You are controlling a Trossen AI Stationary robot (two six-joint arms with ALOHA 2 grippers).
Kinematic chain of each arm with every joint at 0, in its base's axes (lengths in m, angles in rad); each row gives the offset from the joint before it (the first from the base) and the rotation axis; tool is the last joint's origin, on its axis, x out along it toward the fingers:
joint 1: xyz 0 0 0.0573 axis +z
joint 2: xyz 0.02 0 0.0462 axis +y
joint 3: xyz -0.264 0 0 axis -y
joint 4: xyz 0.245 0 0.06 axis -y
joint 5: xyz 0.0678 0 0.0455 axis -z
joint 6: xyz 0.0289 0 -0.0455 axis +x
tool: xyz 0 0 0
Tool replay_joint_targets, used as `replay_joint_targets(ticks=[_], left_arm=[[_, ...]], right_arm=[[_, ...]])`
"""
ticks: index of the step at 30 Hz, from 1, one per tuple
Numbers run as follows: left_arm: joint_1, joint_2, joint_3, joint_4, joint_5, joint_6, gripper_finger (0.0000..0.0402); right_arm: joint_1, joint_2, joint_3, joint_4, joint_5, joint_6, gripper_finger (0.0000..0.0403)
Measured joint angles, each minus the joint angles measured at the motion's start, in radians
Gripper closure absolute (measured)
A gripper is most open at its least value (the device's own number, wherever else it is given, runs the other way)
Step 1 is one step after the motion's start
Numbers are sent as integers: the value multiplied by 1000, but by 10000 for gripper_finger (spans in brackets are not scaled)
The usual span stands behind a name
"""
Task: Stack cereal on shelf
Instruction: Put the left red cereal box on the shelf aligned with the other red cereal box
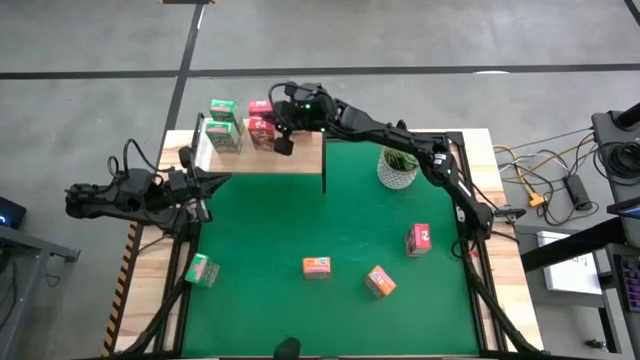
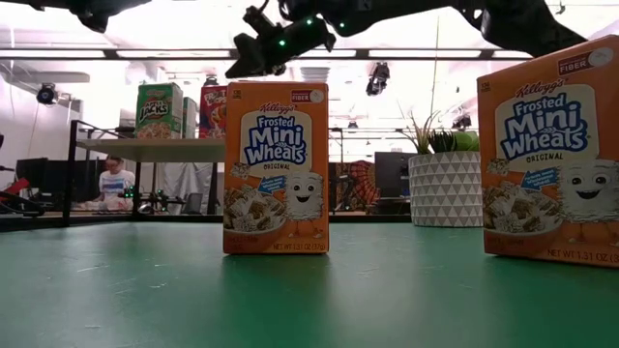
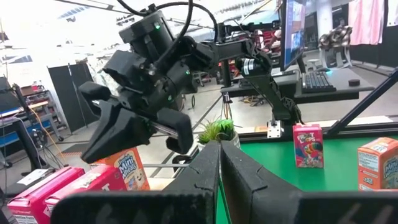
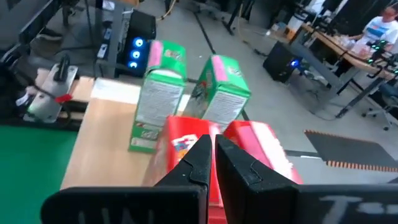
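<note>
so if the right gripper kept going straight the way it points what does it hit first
Most likely the two pink cereal boxes on the shelf, right past the shut right gripper; the green boxes stand beyond them.

Two black jointed arms, looped black cables, green indicator lights near wrist.
</note>
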Motion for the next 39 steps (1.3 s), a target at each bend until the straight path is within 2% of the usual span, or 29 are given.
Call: replay_joint_targets(ticks=[4,9,14,20,27,33,39], left_arm=[[0,4,0,-1,0,0,402],[0,14,0,12,0,-26,402],[0,52,0,79,1,-28,402],[0,149,3,220,0,67,402],[3,270,85,237,-17,119,402],[12,362,226,109,-32,134,402],[55,488,403,-82,-33,129,402]], right_arm=[[19,-38,1,-68,-48,-33,393],[57,-101,-21,-181,-52,-100,394],[74,-194,-135,-232,-51,-128,394],[83,-381,-413,-149,-54,-104,394],[85,-606,-812,114,-70,-38,394],[85,-761,-1053,225,-70,-22,394],[85,-894,-1226,289,-70,-16,394]])
